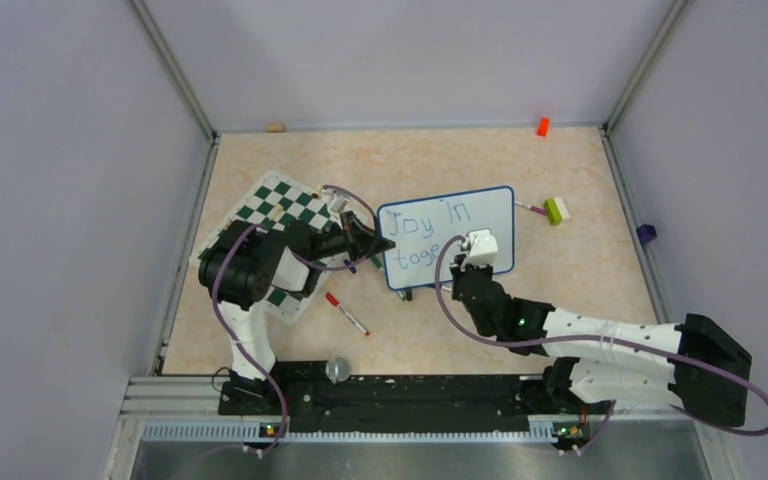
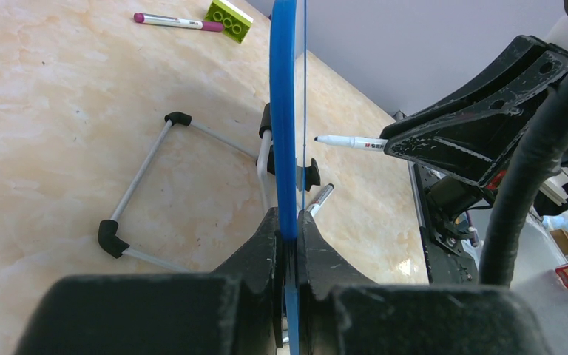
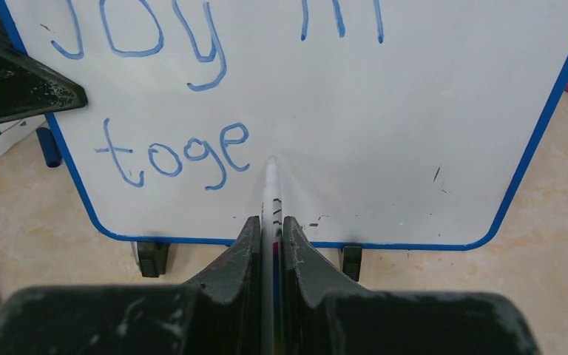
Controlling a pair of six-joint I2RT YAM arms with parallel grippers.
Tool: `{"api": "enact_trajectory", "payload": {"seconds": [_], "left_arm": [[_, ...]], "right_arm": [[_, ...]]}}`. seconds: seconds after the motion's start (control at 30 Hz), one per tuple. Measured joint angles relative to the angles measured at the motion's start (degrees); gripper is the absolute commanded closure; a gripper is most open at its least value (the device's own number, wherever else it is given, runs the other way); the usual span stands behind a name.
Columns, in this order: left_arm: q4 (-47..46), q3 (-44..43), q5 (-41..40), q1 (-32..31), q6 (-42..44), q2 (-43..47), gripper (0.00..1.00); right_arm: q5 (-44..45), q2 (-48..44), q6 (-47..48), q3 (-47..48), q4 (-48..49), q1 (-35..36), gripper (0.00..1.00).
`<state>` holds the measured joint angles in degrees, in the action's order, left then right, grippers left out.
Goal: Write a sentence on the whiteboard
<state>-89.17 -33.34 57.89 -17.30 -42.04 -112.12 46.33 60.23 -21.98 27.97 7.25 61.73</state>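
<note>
Right wrist: right gripper (image 3: pixel 270 222) jaws clamped on marker (image 3: pixel 271 181), tip at whiteboard (image 3: pixel 399 126) just past "toge"
Left gripper (image 2: pixel 287 225): jaws pinched shut on whiteboard's left edge, board upright
Progress: sentence (image 3: pixel 170 148) reads "Joy in toge"; rest of word likely left
Room: blank surface from tip to whiteboard's right edge

We see a white whiteboard (image 3: pixel 414 111) with a thin blue frame and black feet; the sentence (image 1: pixel 417 224) on it is blue. The chess mat (image 1: pixel 282 200) is checkered green and white, the counter (image 1: pixel 580 270) mottled beige. The brick (image 2: pixel 228 18) is lime green, one marker (image 2: pixel 179 21) magenta-capped, the writing pen (image 3: pixel 271 192) white.
</note>
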Motion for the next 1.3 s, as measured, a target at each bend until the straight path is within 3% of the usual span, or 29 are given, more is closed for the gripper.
{"api": "enact_trajectory", "payload": {"seconds": [1.3], "left_arm": [[-0.02,0.0,0.07,0.0,0.0,0.0,1.0]], "right_arm": [[-3.06,6.05,3.08,3.48,1.99,-1.81,1.0]]}}
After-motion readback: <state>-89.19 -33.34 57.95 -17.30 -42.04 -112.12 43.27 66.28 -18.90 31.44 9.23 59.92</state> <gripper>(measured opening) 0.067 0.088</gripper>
